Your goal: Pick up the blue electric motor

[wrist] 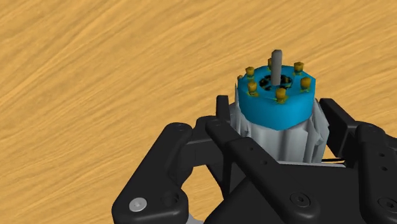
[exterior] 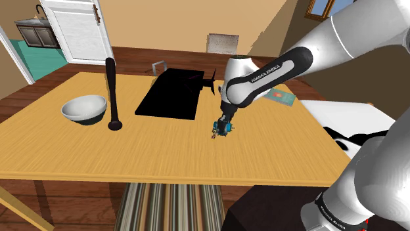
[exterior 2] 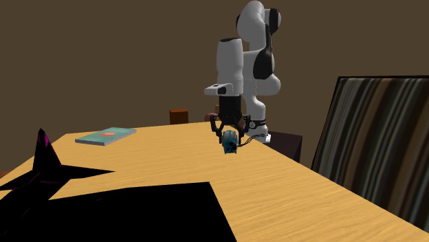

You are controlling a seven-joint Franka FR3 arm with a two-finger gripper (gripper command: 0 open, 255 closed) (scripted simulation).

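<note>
Shoulder view: the gripper (exterior: 223, 123) points straight down over the table (exterior: 164, 154), between the table's middle and its edge at the shoulder view's right. The motor (exterior: 219, 130) sits directly under the hand, at the fingertips, just off the corner of the flat black shape (exterior: 172, 95).

Second exterior view: the gripper (exterior 2: 230, 135) is clamped on the motor (exterior 2: 230, 145). The motor hangs low over the table (exterior 2: 309, 192); any gap under it is unclear.

Wrist view: both fingers (wrist: 222, 118) press the ribbed grey body of the motor (wrist: 277, 102), one on each side. Its long axis lies across the gripper (wrist: 278, 121), with the blue cap and shaft pointing out sideways. Judgement: grasp done, so a straight upward lift is what's left.
</note>
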